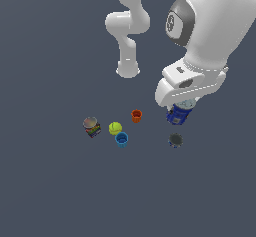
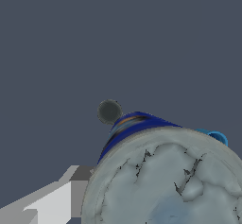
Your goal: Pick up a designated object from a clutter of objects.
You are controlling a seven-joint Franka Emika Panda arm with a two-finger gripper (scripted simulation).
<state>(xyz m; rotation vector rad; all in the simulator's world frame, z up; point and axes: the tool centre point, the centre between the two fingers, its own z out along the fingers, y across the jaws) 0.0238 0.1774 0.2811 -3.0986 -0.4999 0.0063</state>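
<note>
- The white robot arm (image 1: pixel 210 26) is reaching down from the top of the exterior view, its wrist covering most of what is under it.
- The gripper (image 1: pixel 181 110) is sitting directly over the dark-blue can (image 1: pixel 177 116); one grey finger (image 2: pixel 56 199) is showing beside the can in the wrist view, and the fingers are clamping the can.
- The dark-blue can is filling the lower right of the wrist view, its silver-grey top (image 2: pixel 170 180) tilting close to the camera; in the exterior view it is held in the air just beneath the hand, towards the exterior view's right of the clutter.
- The multicoloured can (image 1: pixel 91 126) is standing furthest to the exterior view's left.
- The dark grey can (image 1: pixel 175 140) is sitting near the dark-blue can, apart from it.
- The yellow-green ball (image 1: pixel 115 128) is resting just beside the light-blue cup (image 1: pixel 121 139).
- The orange cup (image 1: pixel 136 115) is standing between the ball and the dark-blue can.
</note>
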